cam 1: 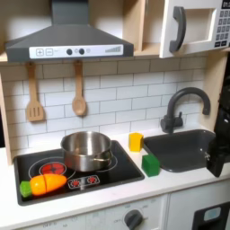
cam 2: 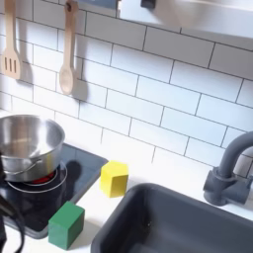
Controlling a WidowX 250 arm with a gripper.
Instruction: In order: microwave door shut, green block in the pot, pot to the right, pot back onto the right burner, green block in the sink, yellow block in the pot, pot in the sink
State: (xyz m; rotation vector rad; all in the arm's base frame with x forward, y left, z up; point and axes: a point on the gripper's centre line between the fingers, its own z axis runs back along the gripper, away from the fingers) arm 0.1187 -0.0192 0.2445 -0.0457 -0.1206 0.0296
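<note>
In the first exterior view the microwave door (cam 1: 193, 27), white with a grey handle (cam 1: 178, 30), sits at the top right; I cannot tell whether it is fully shut. The steel pot (cam 1: 87, 150) (cam 2: 25, 143) stands at the back of the black cooktop (cam 1: 121, 171). On the counter between cooktop and sink lie the yellow block (cam 1: 135, 141) (cam 2: 114, 178) and, nearer the front, the green block (cam 1: 150, 164) (cam 2: 66, 224). The dark sink (cam 1: 184, 148) (cam 2: 188, 222) holds nothing. My gripper (cam 1: 218, 154) is a dark shape at the first exterior view's right edge, over the sink's right end; its upper body is cut off.
An orange toy carrot (cam 1: 45, 184) with a green tip lies on the cooktop's front left corner. Two wooden utensils (cam 1: 79, 94) (cam 2: 67, 49) hang on the tiled wall. The curved faucet (cam 1: 184, 103) (cam 2: 232, 173) rises behind the sink. A range hood (cam 1: 67, 40) overhangs the stove.
</note>
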